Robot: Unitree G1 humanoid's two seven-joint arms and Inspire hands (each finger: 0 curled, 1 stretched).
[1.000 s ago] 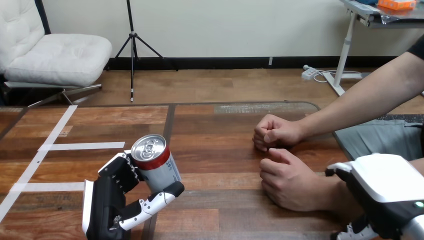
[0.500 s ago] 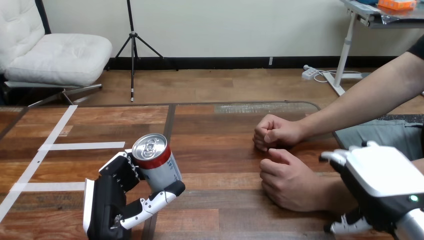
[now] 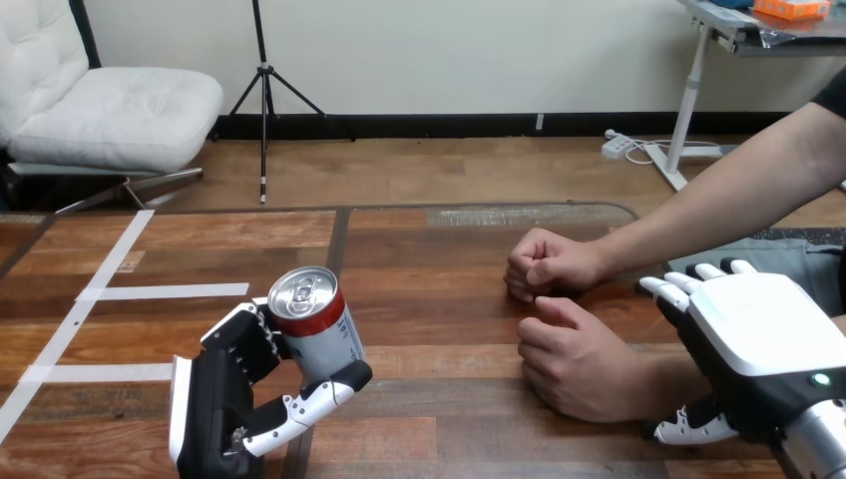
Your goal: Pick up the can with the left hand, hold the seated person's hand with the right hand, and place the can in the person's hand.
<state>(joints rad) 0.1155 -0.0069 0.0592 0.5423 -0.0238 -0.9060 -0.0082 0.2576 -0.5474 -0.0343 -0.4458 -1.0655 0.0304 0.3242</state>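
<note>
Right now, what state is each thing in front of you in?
can: tilted, gripped in the left hand.
left hand: fingers and thumb curled round the can.
right hand: fingers straight, holding nothing, beside the person's nearer forearm.
person's nearer hand: loosely curled, resting on the table.
person's farther hand: fist, resting on the table.

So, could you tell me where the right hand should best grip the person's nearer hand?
Probably the wrist, coming from above and the right, where the right hand hovers open. The person's nearer hand lies loosely curled on the table, back up, so the narrower wrist behind it is easier to close round.
</note>
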